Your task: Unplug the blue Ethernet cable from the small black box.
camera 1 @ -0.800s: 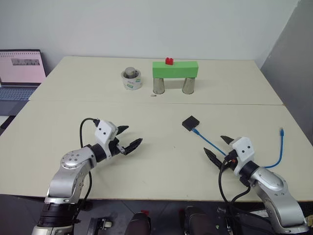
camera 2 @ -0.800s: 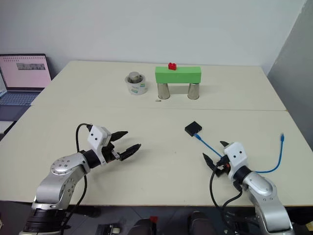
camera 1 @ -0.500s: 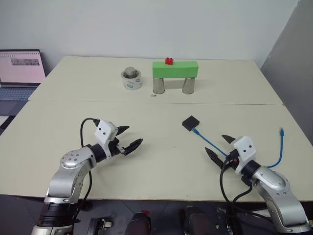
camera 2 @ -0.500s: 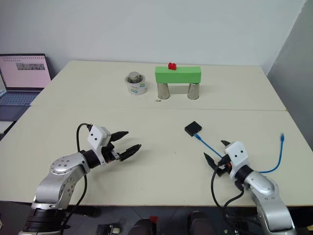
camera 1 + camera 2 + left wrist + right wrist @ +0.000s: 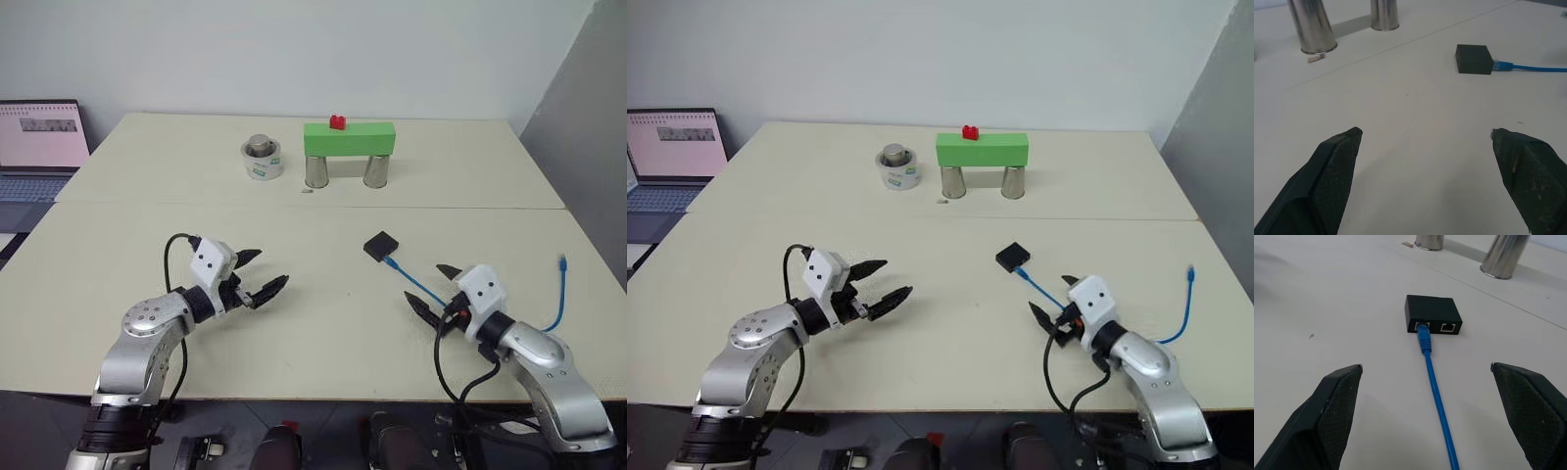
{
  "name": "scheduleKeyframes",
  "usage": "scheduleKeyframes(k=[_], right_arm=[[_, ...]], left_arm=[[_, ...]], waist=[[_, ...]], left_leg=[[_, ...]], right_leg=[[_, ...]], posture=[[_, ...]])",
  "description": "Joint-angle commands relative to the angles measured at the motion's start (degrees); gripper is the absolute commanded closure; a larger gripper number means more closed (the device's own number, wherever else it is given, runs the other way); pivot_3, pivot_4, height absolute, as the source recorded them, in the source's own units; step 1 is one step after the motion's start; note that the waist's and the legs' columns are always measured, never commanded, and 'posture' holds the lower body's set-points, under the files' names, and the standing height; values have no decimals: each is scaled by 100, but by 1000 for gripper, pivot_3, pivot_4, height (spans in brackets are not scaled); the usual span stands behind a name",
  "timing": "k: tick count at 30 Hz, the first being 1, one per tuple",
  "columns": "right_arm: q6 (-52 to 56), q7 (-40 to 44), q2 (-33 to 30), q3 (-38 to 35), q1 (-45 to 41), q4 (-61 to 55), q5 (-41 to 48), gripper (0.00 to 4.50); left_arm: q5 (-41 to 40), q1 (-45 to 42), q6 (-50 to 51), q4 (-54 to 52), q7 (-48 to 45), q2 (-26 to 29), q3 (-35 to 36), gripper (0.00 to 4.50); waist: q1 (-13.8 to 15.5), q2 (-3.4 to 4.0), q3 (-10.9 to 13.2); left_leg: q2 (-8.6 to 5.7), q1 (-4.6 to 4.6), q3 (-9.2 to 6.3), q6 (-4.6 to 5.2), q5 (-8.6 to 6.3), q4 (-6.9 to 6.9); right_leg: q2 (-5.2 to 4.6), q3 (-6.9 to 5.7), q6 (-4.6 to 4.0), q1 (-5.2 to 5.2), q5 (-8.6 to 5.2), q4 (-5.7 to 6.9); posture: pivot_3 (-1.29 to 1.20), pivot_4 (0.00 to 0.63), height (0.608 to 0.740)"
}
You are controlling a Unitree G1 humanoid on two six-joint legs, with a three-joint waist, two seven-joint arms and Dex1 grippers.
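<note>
Cable (image 5: 411, 277) runs hidden behind right end effector (image 5: 431, 288).

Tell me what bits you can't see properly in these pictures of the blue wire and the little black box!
- Bright-blue Ethernet cable: in the head views its middle stretch runs behind the right gripper and arm, so its path there is hidden.
- Small flat matte-black box: its far side faces away in the right wrist view.
- Open laptop: cut off by the left eye view's edge; its screen text is too small to read.
</note>
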Motion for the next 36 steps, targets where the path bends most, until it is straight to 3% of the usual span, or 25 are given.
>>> scheduleKeyframes(k=[1,19,27,36], right_arm=[[148,-151,68,187,-404,136,-196,40],[17,-298,765,407,-2173,2719,-402,40],[-26,-243,721,451,-2289,2954,-487,2126],[-378,394,261,832,-2275,2383,-666,4284]], left_arm=[[-228,-300,44,-73,-311,56,-56,18],[122,-808,-557,720,-1304,398,-426,18],[186,-862,-770,1185,-1300,267,-424,0],[-312,-1356,174,1561,-1582,225,-364,0]], waist=[[0,-1,1],[-10,-2,6],[-11,-2,6],[-9,-2,7]], left_leg=[[0,-3,1,0,0,0],[2,-9,7,1,0,-1],[2,-7,6,1,0,1],[1,-9,6,2,0,2]], right_leg=[[0,1,0,-3,0,0],[5,6,-2,-13,0,-1],[5,7,-2,-12,0,4],[5,6,-2,-13,0,3]], posture=[[0,150,740],[0,150,740],[0,150,740],[0,150,740]])
